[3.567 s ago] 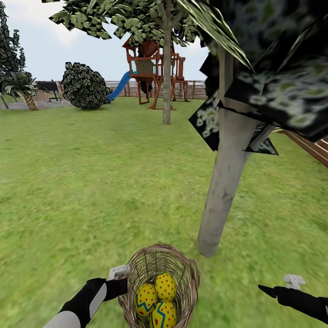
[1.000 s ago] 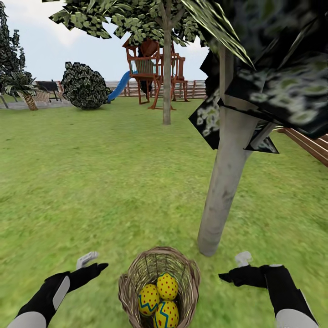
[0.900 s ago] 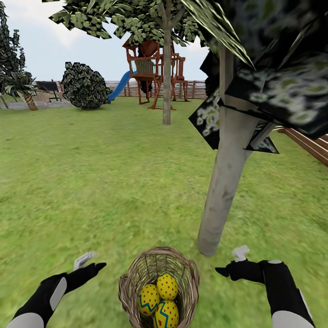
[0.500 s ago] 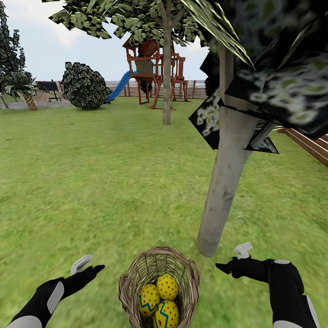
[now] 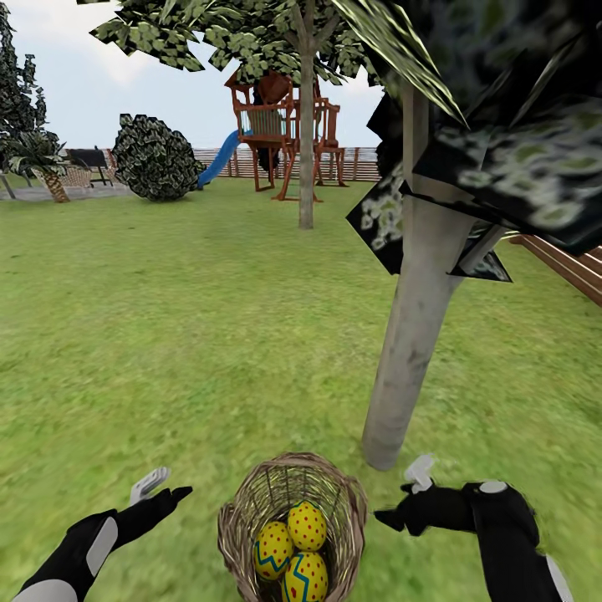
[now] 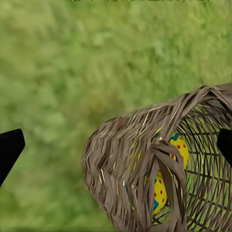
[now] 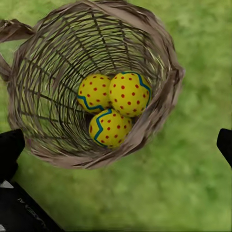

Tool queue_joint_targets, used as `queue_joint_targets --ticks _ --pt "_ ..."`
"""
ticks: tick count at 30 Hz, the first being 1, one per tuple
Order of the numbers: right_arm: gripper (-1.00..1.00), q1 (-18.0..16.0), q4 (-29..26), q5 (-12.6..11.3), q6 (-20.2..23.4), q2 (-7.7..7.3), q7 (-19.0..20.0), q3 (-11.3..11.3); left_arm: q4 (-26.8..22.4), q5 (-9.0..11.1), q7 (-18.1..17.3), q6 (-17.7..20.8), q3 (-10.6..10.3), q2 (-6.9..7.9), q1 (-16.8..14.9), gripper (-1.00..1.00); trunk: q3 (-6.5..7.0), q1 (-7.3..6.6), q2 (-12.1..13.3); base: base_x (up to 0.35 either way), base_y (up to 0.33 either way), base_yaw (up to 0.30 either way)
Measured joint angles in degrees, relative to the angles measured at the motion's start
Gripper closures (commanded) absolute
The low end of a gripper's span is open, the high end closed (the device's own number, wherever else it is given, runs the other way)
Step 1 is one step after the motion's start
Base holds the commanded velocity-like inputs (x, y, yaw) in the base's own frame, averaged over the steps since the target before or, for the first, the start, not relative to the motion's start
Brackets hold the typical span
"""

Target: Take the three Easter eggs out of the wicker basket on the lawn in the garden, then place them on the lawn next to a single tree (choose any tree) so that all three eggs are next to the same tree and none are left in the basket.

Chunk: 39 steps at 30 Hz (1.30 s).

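Eggs [image 7: 112, 107], three smooth, hard-looking Easter ones, sit bunched deep in the wicker basket [image 5: 344, 502] on the lawn [image 5: 192, 334] beside the tree [image 5: 410, 351]. Both pincers, left [image 5: 163, 489] and right [image 5: 401, 506], hang released and empty. Rounded shells likely slip; grip the topmost egg across its middle.
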Motion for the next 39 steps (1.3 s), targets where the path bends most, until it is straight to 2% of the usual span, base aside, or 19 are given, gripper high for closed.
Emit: queue_joint_targets --ticks 7,10,12,13,15,18,19,20,24,26,29,30,32,34,36,39 --pt "-1.0 0.5 -1.1 -0.1 8.3 0.25 -1.6 13.5 0.0 0.0 -0.3 0.0 0.4 0.07 0.0 -1.0 0.0 0.0 0.0 0.0 0.0 0.0" --pt "-1.0 0.5 -1.2 -0.3 13.1 0.52 -5.9 20.5 0.0 0.0 -2.6 0.0 1.3 0.16 0.0 -1.0 0.0 0.0 0.0 0.0 0.0 0.0" --pt "-1.0 0.4 -1.2 -0.7 16.6 0.84 -10.7 25.1 0.0 -0.1 -5.9 0.0 2.0 0.38 0.0 -1.0 0.0 0.0 0.0 0.0 0.0 0.0" --pt "-1.0 0.4 -1.2 -0.7 17.2 0.87 -11.6 25.9 -0.1 -0.1 -6.5 0.0 2.2 0.52 0.0 -1.0 0.0 0.0 0.0 0.0 0.0 0.0" --pt "-1.0 -0.1 -1.1 -0.9 19.5 1.26 -15.1 28.5 -0.5 0.0 -10.0 0.2 2.8 2.23 0.0 -1.0 0.0 0.0 0.0 0.0 0.0 0.0" --pt "-1.0 -0.4 -1.0 -0.7 20.9 2.17 -17.6 29.9 -1.0 0.2 -16.2 2.2 3.2 4.13 -0.1 -1.0 0.0 0.0 0.0 0.0 0.0 0.0" --pt "-1.0 -0.4 -0.9 -0.6 21.4 2.42 -18.9 30.7 -1.6 0.2 -19.0 3.4 3.6 4.51 -0.1 -1.0 0.0 0.0 0.0 0.0 0.0 0.0" --pt "-1.0 -0.5 -0.9 -0.9 22.7 2.7 -22.7 33.1 -4.4 0.3 -25.6 6.0 4.4 4.87 -0.2 -1.0 0.01 0.0 0.0 0.0 0.0 0.0" --pt "-1.0 -0.9 -0.5 -1.5 24.2 3.04 -34.1 36.6 -14.2 0.3 -39.1 14.3 5.7 5.03 -0.2 -1.0 0.0 0.0 0.0 0.0 0.0 0.0" --pt "-1.0 -1.7 0.7 -1.9 24.4 3.2 -36.8 37.8 -16.8 0.3 -41.6 15.9 7.6 5.07 -0.2 -1.0 0.0 0.0 0.0 0.0 0.0 0.0" --pt "-1.0 -3.4 4.7 -2.1 24.4 3.33 -40.1 39.1 -20.2 0.6 -43.7 17.0 14.0 4.94 -0.4 -1.0 0.0 0.0 0.0 0.0 0.0 0.0" --pt "-1.0 -4.1 6.8 -2.4 24.4 3.38 -41.8 39.4 -21.6 1.2 -45.0 17.4 17.0 4.85 -0.4 -1.0 0.0 0.0 0.0 0.0 0.0 0.0" --pt "-1.0 -4.7 8.6 -3.6 24.4 3.38 -44.1 39.6 -22.4 2.1 -47.3 17.8 19.8 4.87 -0.4 -1.0 0.0 0.0 0.0 0.0 0.0 0.0" --pt "-1.0 -5.2 9.5 -6.5 24.3 3.38 -46.2 40.3 -23.2 2.6 -50.0 17.9 21.1 4.82 -0.4 -1.0 0.0 0.0 0.0 0.0 0.0 0.0" --pt "-1.0 -5.3 9.6 -8.8 24.2 3.38 -47.0 42.3 -23.4 2.7 -51.9 18.0 21.4 4.75 -0.4 -1.0 0.0 0.0 0.0 0.0 0.0 0.0" --pt "-1.0 -5.4 9.4 -10.6 24.4 3.39 -47.5 49.5 -23.5 2.8 -53.4 18.1 21.3 4.6 -0.4 -1.0 0.0 0.0 0.0 0.0 0.0 0.0"
